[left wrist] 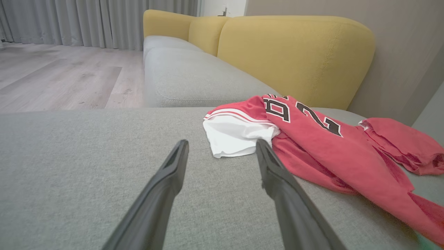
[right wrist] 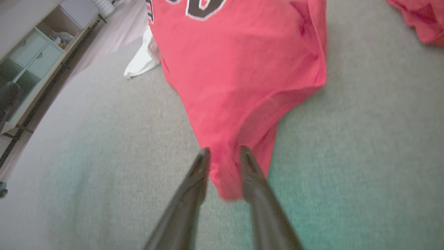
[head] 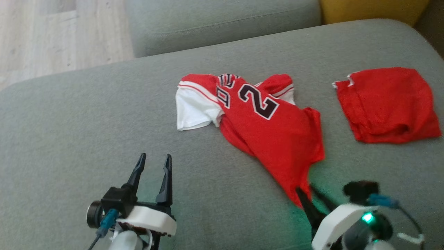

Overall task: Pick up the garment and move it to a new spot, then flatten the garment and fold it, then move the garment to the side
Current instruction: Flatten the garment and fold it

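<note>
The garment is a red jersey with white sleeves and dark numbers, lying rumpled on the grey sofa seat, its hem drawn out to a point toward me. My right gripper is at that point. In the right wrist view the jersey has its hem corner lying between the right gripper's slightly parted fingers. My left gripper stands open and empty over bare cushion, left of the jersey. In the left wrist view the left gripper points at the white sleeve of the jersey.
A second red cloth lies folded to the jersey's right, also seen in the wrist views. Yellow back cushions line the sofa's far side. Wooden floor lies beyond the left edge. A shelf unit stands nearby.
</note>
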Robot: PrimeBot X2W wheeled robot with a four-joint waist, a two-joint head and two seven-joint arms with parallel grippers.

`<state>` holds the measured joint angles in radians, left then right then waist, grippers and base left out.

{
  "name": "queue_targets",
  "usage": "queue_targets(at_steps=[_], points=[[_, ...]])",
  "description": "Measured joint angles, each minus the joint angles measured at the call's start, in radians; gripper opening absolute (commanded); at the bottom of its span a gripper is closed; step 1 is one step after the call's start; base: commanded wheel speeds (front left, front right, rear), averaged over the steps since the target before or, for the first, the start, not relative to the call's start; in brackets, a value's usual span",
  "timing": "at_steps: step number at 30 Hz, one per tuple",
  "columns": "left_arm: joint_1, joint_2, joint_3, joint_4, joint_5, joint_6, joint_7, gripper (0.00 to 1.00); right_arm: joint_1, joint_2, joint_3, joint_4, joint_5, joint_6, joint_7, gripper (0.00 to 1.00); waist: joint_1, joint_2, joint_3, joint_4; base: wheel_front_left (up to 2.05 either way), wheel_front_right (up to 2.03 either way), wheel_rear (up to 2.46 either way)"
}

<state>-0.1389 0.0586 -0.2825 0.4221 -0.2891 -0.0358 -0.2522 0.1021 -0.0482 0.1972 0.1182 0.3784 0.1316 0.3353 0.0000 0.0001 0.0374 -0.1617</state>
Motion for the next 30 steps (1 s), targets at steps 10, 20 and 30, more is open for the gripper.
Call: queue_targets(at_steps=[10, 20, 30], points=[[-0.053, -0.006, -0.011, 0.01, 0.009, -0.009, 0.0, 1.0, -0.179, -0.001, -0.03, -0.106, -0.063, 0.0, -0.188, 1.0, 0.0001, 0.0, 0.046, 0.096, 0.0, 0.0, 0.0], [-0.122, -0.009, -0.083, 0.012, 0.0, -0.017, 0.0, 1.0, -0.472, -0.072, 0.189, 0.113, -0.223, 0.0, -0.204, 1.0, 0.0002, 0.0, 0.123, 0.224, 0.0, 0.0, 0.0], [-0.162, -0.01, -0.206, 0.007, -0.101, 0.022, 0.0, 1.0, -0.77, -0.087, 0.319, 0.65, -0.171, 0.0, -0.166, 1.0, 0.0002, 0.0, 0.206, 0.412, 0.0, 0.0, 0.0]])
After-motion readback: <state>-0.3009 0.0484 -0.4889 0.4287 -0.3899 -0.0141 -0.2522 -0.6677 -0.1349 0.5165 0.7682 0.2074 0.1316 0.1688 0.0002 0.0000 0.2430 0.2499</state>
